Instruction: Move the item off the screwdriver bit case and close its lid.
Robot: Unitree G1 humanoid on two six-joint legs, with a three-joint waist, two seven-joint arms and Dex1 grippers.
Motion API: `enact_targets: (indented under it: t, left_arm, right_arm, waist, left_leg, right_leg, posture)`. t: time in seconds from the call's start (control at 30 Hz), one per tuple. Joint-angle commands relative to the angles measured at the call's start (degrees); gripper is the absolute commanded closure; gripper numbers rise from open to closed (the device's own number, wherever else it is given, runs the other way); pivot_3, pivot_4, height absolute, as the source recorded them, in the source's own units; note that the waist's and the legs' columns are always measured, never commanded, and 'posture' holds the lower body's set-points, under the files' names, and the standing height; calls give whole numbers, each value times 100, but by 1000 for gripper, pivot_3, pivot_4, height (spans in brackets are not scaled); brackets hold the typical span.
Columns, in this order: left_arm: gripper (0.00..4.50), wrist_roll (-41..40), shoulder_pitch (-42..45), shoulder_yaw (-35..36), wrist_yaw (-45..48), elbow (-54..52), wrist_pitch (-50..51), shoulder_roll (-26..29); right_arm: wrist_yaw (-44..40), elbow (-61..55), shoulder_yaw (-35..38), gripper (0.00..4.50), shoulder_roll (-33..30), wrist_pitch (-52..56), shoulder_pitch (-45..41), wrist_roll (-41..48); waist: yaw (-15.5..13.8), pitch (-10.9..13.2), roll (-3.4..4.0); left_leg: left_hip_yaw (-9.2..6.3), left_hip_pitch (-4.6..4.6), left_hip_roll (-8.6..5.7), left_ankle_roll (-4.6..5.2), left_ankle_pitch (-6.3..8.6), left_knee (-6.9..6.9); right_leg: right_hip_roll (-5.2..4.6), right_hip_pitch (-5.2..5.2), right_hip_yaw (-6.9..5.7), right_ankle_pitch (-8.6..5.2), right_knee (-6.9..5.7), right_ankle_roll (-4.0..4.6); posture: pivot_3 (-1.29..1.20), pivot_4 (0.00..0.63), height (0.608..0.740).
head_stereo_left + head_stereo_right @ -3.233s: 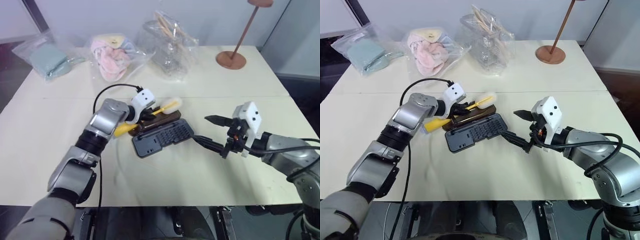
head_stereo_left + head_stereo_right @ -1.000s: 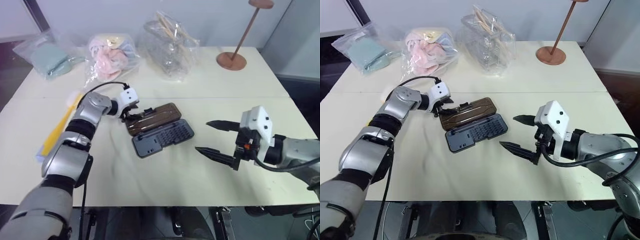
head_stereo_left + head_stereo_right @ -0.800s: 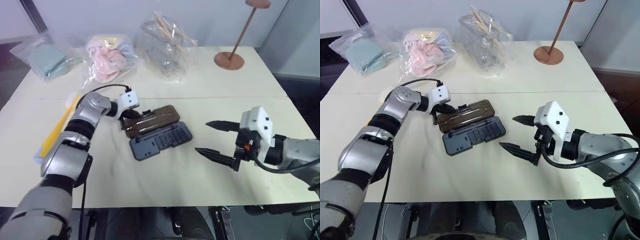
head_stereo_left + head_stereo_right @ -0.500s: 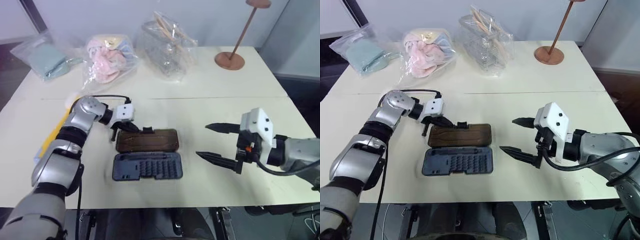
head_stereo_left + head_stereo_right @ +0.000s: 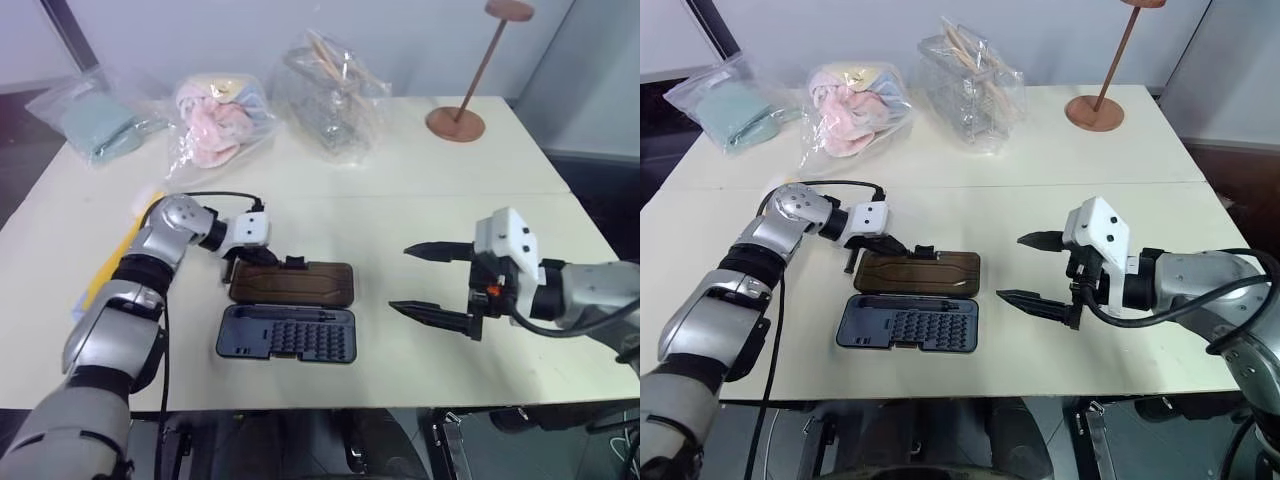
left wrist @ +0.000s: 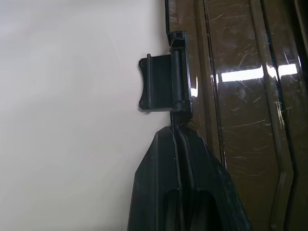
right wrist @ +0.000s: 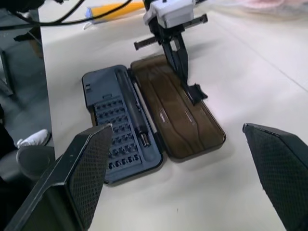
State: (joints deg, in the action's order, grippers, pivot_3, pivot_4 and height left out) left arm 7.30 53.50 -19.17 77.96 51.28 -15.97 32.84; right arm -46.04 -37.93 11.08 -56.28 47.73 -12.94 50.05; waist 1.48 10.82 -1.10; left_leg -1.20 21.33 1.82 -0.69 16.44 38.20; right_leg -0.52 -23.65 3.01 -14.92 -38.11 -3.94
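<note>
On the worktop (image 5: 400,200) our screwdriver bit case (image 5: 288,334) lies open, lid (image 5: 292,282) flat behind it. The brush (image 5: 118,255) sits off left. Left end effector (image 5: 268,257) is pinched closed at the latch tab (image 6: 161,83); right end effector (image 5: 432,282) spread wide.

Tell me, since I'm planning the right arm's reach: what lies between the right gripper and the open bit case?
Only bare tabletop separates the right gripper from the screwdriver bit case; the right eye view shows this.
</note>
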Motion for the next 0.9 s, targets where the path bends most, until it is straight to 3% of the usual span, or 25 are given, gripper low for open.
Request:
enact_targets:
  t: [0.03,0.07,0.17,0.3,0.43,0.53,0.63,0.73,0.8,0.87,0.9]
  left_arm:
    - [4479,231,-326,143,-399,-131,464,444]
    - [4479,173,-402,198,-418,-253,577,480]
    - [3625,1,-612,382,-446,-650,914,573]
    - [1718,-530,-896,823,-290,-1633,1591,769]
    - [1718,-1505,-1113,1586,-85,-3130,3005,1086]
    - [1718,-2965,-1571,2292,446,-4775,4862,1669]
    - [1718,-3753,-2806,2655,925,-6267,5579,2429]
    - [2592,-3684,-3908,2727,1023,-6945,5284,2854]
    - [3515,-3605,-4505,2719,930,-7166,5087,2862]
    - [4453,-3018,-4959,2369,532,-7177,4458,2702]
    - [4453,-2739,-5064,2194,337,-7131,4159,2624]
  right_arm:
    - [-154,115,-148,0,58,-210,-215,-138]
    - [-185,170,-216,0,77,-230,-282,-162]
    - [-289,322,-407,0,145,-285,-461,-266]
    - [-520,587,-708,0,213,-426,-706,-495]
    - [-748,1062,-1183,0,400,-613,-1214,-899]
    - [-827,1654,-1729,0,752,-744,-1807,-1361]
    - [-888,2362,-2356,0,1226,-938,-2409,-1968]
    - [-969,2896,-2735,0,1583,-1109,-2776,-2428]
    - [-1040,3311,-3035,0,1846,-1313,-3011,-2791]
    - [-1093,3935,-3399,0,2179,-1591,-3292,-3243]
    - [-1123,4198,-3508,0,2309,-1699,-3391,-3411]
  waist:
    - [70,-1,2]
    - [105,-1,2]
    - [156,-2,4]
    - [160,-3,8]
    - [94,6,-5]
    - [127,9,-7]
    - [183,7,15]
    - [202,14,43]
    - [152,20,30]
    - [110,20,31]
    - [99,20,32]
  left_leg:
    - [-2,-7,2,0,0,-2]
    - [-5,-16,3,0,0,-3]
    - [-8,-11,6,0,0,-5]
    - [-21,-6,10,0,0,-4]
    - [-19,42,8,-1,0,1]
    - [-23,108,6,-16,-9,10]
    - [-22,103,6,-16,-9,-1]
    - [-22,98,3,-14,-7,-17]
    - [-25,107,3,-16,-9,-13]
    - [-22,106,3,-16,-9,-10]
    - [-19,103,3,-16,-9,-9]
  right_leg:
    - [1,13,0,-14,0,6]
    - [2,13,-1,-15,0,4]
    - [9,14,1,-9,-4,10]
    - [22,-2,1,4,-6,6]
    - [13,-45,-1,6,-5,5]
    - [2,-106,-9,8,-9,2]
    - [-7,-110,-4,8,-8,2]
    - [-13,-110,1,1,-2,1]
    - [-7,-114,-12,0,-5,3]
    - [-6,-114,-13,0,-5,7]
    - [-6,-113,-11,0,-5,8]
  posture:
    - [0,150,737]
    - [0,150,737]
    - [0,150,737]
    - [0,150,737]
    - [0,150,737]
    - [0,150,737]
    - [0,150,737]
    - [0,150,737]
    - [0,150,737]
    - [0,150,737]
    - [0,150,737]
